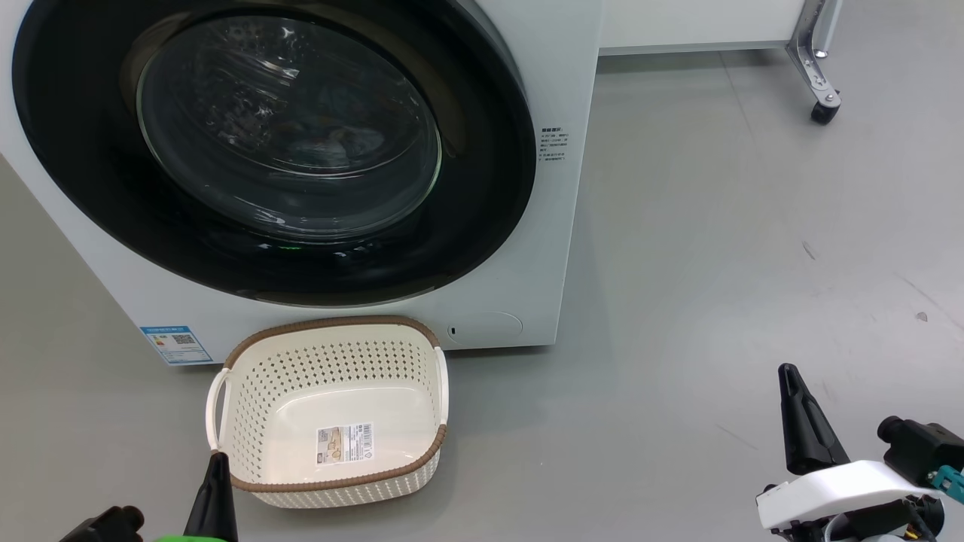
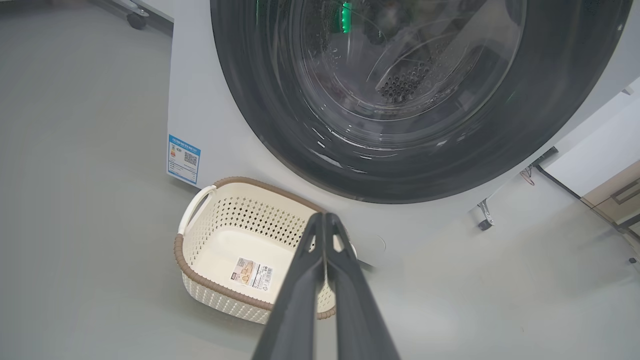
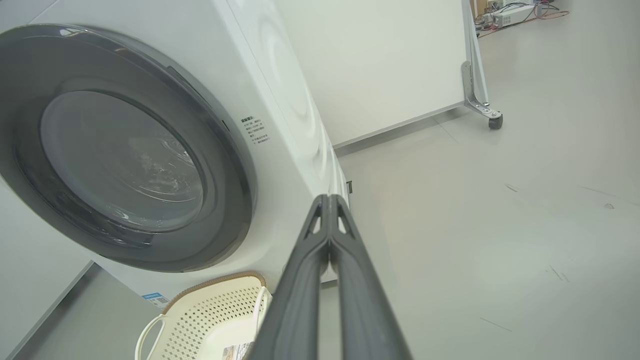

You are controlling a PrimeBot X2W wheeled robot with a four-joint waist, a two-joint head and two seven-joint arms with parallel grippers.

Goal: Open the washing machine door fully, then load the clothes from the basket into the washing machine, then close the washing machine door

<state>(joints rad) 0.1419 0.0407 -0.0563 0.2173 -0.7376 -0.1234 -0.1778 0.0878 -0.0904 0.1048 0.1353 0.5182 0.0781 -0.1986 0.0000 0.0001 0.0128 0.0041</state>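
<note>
The washing machine [image 1: 542,248] fills the upper left of the head view, and its round black-rimmed door [image 1: 482,218] lies flush against the front. Behind the glass bowl [image 1: 290,124] a dim bundle of cloth shows in the drum. The cream basket [image 1: 331,467] sits on the floor just before the washer, with just a label sticker [image 1: 345,443] on its floor. My left gripper [image 1: 218,459] is shut, near the basket's front left corner. My right gripper [image 1: 788,373] is shut, low over bare floor far right of the basket. In both wrist views the fingers [image 2: 325,220] [image 3: 327,200] press together.
A blue sticker [image 1: 175,343] sits low on the washer's front left. A white panel on a castor leg [image 1: 825,109] stands behind the washer at the upper right. Grey floor [image 1: 753,263] spreads wide to the right.
</note>
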